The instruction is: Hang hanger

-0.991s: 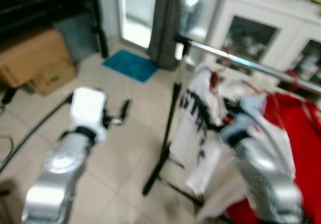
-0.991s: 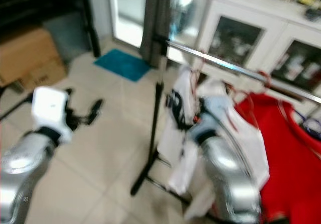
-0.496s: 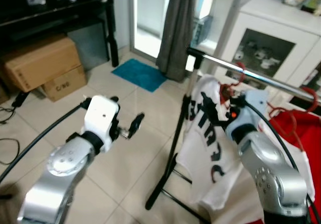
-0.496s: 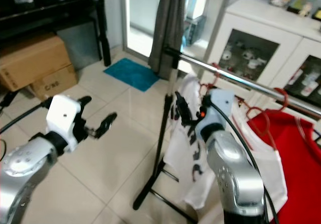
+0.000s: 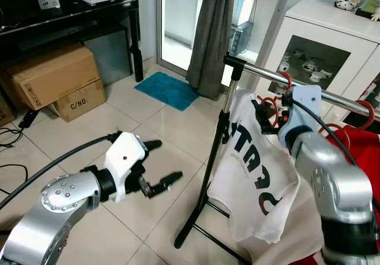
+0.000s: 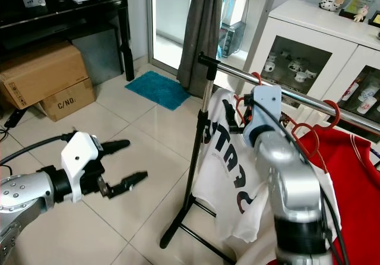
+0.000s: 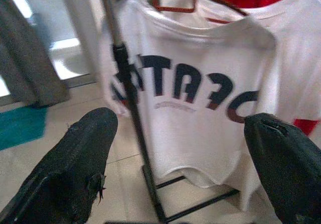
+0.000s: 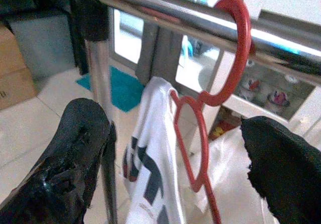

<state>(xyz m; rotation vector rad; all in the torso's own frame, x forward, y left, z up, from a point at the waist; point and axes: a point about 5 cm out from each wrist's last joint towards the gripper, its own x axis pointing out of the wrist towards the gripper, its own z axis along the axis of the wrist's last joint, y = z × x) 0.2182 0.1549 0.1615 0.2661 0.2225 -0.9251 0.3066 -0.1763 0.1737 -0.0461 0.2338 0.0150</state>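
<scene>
Now the red hanger [image 8: 220, 58] hangs on the rail [image 5: 309, 90], and the right hand [image 8: 170, 148], open and empty, should retreat.

Head stereo pair: looked forward and down, from mid-distance, at the rail [image 5: 279, 78] and shirt [image 5: 252, 170]. Left wrist camera: faced the shirt [image 7: 195, 98] across the floor. Right wrist camera: close under the rail [image 8: 165, 10], facing the hanger [image 8: 220, 73]. All shared the shirt.
</scene>
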